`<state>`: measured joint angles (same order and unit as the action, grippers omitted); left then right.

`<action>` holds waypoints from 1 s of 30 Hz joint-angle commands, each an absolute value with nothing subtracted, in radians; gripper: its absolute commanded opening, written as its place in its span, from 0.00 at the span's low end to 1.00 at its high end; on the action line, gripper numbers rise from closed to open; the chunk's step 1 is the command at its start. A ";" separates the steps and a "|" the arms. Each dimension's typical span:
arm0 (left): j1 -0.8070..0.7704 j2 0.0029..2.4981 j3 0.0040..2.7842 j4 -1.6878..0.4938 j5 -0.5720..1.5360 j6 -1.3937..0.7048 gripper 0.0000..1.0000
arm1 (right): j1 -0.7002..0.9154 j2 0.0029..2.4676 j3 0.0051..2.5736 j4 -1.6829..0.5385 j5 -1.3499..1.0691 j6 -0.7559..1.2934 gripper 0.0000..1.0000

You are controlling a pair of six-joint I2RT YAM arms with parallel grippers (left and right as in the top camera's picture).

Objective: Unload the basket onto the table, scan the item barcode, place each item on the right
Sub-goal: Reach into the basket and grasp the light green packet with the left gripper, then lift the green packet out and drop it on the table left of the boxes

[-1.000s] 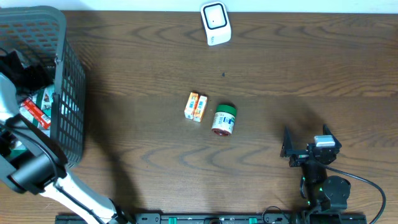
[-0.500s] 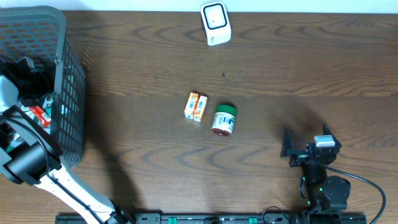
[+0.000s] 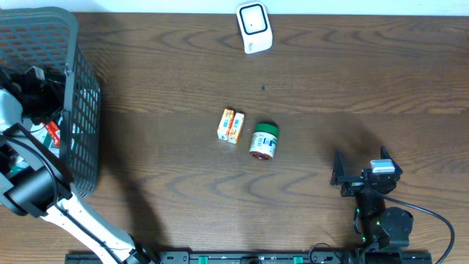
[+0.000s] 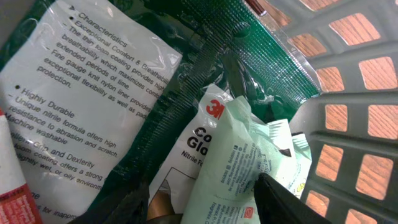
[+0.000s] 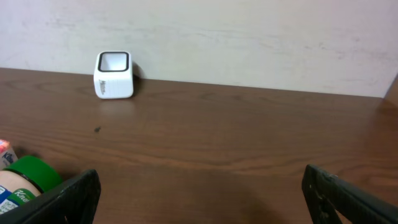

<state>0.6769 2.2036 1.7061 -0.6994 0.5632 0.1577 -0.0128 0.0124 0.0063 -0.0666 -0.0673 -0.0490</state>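
Left arm [image 3: 37,194] reaches down into the basket [image 3: 80,110]; left gripper [image 4: 205,208] inside it, jaws partly apart, grip unclear; right gripper [image 5: 202,199] well right of the basket, above the table, jaws spread wide.

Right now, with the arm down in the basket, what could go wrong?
The left tool straddles a crinkly pale green plastic packet lying on a white 3M packet, so it might pinch both. The thin plastic could also slip out. The grey plastic basket's slatted wall is close beside it, so a lifted packet might snag there.
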 commanded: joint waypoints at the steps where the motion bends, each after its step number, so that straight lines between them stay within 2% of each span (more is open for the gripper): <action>1: 0.671 2.178 1.704 -0.731 0.584 0.153 0.55 | -0.018 0.007 0.006 -0.071 -0.065 -0.060 0.99; 3: 0.671 2.172 1.704 -0.754 0.584 0.153 0.55 | -0.018 0.007 0.006 -0.070 -0.065 -0.060 0.99; 6: 0.671 2.172 1.704 -0.788 0.584 0.153 0.38 | -0.018 0.007 0.006 -0.071 -0.065 -0.060 0.99; 9: 0.671 2.172 1.704 -0.816 0.584 0.153 0.36 | -0.018 0.007 0.006 -0.070 -0.065 -0.060 0.99; 11: 0.671 2.172 1.703 -0.837 0.583 0.154 0.30 | -0.018 0.007 0.006 -0.070 -0.065 -0.060 0.99; 12: 0.671 2.172 1.702 -0.837 0.584 0.153 0.23 | -0.018 0.007 0.006 -0.070 -0.065 -0.060 0.99; 13: 0.671 2.172 1.702 -0.837 0.584 0.153 0.09 | -0.018 0.007 0.006 -0.070 -0.065 -0.060 0.99; 20: 0.714 2.063 1.754 -0.760 0.603 0.011 0.07 | -0.018 0.007 0.006 -0.070 -0.065 -0.060 0.99; 24: 0.758 1.911 1.833 -0.746 0.603 -0.100 0.07 | -0.018 0.007 0.006 -0.071 -0.065 -0.060 0.99; 30: 0.779 1.599 1.855 -0.690 0.591 -0.144 0.07 | -0.018 0.007 0.006 -0.070 -0.065 -0.060 0.99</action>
